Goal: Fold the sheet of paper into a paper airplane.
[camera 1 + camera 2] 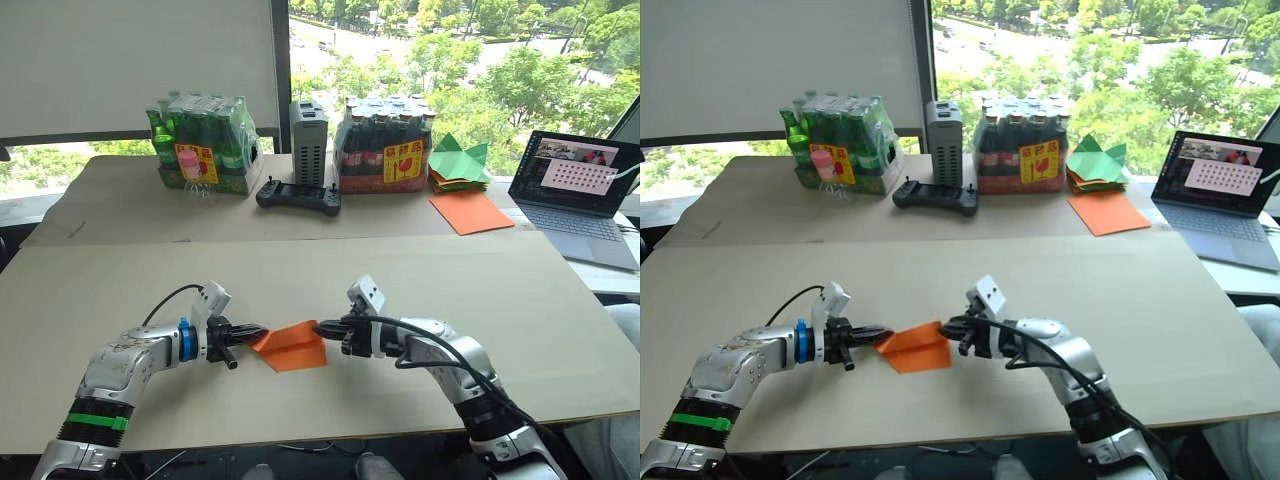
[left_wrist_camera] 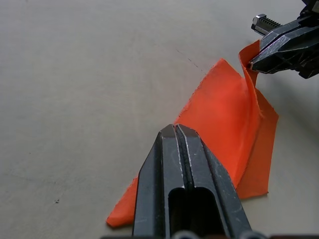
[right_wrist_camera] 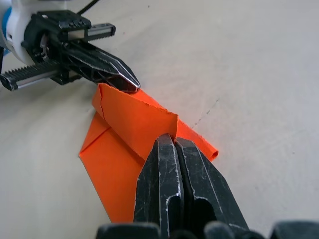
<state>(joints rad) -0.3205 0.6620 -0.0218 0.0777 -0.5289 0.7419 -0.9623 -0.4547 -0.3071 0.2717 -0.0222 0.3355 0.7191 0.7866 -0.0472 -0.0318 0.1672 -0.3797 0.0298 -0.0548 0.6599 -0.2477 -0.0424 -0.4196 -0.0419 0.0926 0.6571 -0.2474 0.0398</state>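
Both fingers pinch the paper airplane (image 1: 291, 345); labels unreadable.

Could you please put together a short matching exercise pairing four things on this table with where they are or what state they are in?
Things:
1. folded orange paper
2. smooth orange sheet
3. laptop
4. black controller

Places or states:
A. open, at the far right of the table
B. pinched between the left end effector and right end effector
C. lying flat beside the green paper pieces
D. in front of the grey box, between the bottle packs

Pairs: 1-B, 2-C, 3-A, 4-D
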